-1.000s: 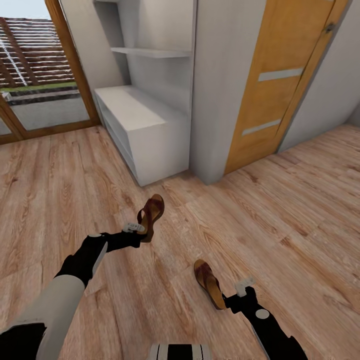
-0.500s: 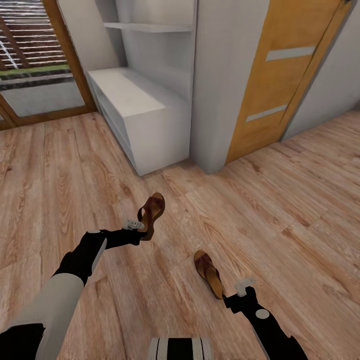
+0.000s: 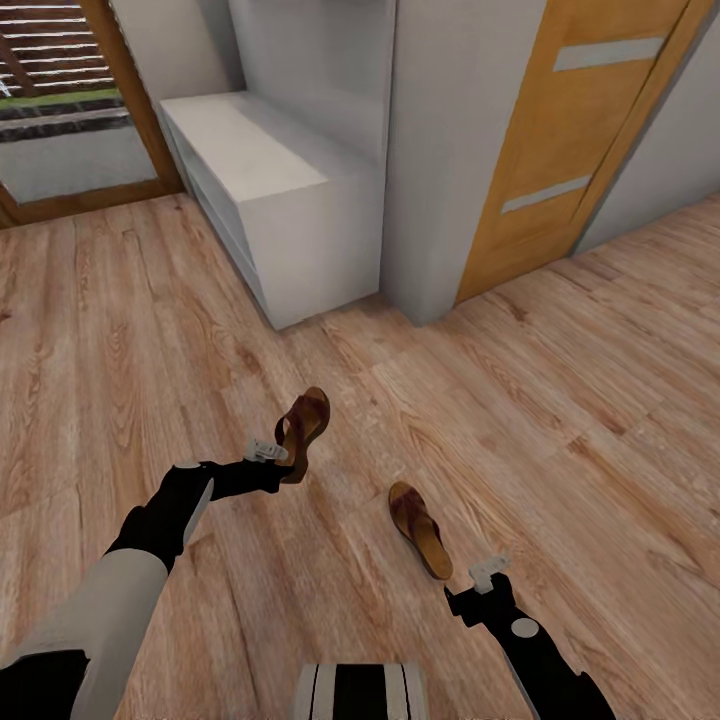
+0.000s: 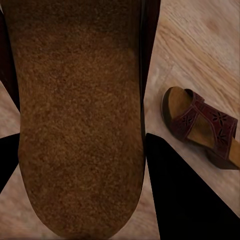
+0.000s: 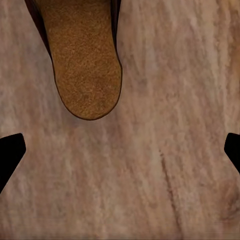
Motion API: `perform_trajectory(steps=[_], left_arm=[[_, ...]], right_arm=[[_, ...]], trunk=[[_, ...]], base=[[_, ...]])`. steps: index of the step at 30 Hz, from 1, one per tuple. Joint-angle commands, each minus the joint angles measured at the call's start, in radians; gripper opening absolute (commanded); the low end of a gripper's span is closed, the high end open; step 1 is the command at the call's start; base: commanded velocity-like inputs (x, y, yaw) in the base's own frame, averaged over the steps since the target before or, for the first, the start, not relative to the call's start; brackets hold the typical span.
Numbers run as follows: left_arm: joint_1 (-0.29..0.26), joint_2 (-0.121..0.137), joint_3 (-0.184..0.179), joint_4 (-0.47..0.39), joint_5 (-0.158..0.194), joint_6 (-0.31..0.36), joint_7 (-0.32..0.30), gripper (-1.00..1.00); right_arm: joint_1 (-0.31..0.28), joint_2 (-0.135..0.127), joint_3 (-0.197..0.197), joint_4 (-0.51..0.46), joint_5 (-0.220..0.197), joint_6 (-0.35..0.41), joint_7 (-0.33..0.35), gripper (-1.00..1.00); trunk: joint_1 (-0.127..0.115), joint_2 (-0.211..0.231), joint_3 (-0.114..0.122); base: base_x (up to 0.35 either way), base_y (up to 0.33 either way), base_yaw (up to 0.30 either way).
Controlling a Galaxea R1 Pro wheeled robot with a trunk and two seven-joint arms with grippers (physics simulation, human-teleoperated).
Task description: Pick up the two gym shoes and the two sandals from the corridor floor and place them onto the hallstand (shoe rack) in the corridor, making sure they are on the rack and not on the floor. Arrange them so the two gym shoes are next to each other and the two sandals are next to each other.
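Right gripper (image 3: 478, 578) beside second sandal (image 3: 420, 529) — jaws wide; left gripper (image 3: 268, 452) grips first sandal (image 3: 303, 430).

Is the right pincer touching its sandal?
Apart. In the right wrist view the sandal lies beyond the open right pincer, with bare floor between.

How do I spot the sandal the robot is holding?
Start at the pale-grey shoe rack. Two brown sandals show over the wood floor before it. The held sandal is upright in the left gripper; the other sandal lies flat.
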Motion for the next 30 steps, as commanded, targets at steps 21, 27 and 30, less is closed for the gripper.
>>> perform_trajectory(steps=[21,27,30], left_arm=[[0.005,0.001,0.003,-0.008,-0.008,-0.004,-0.008,-1.00],[0.005,0.001,0.003,-0.008,-0.008,-0.004,-0.008,-1.00],[0.005,0.001,0.003,-0.008,-0.008,-0.004,-0.008,-1.00]], right_arm=[[0.000,0.000,0.000,-0.004,0.008,0.006,0.004,1.00],[0.000,0.000,0.000,-0.004,0.008,0.006,0.004,1.00],[0.000,0.000,0.000,-0.004,0.008,0.006,0.004,1.00]], trunk=[[0.000,0.000,-0.034],[0.000,0.000,-0.043],[0.000,0.000,-0.048]], base=[[0.052,0.000,0.000],[0.072,0.000,0.000],[0.015,0.000,0.000]])
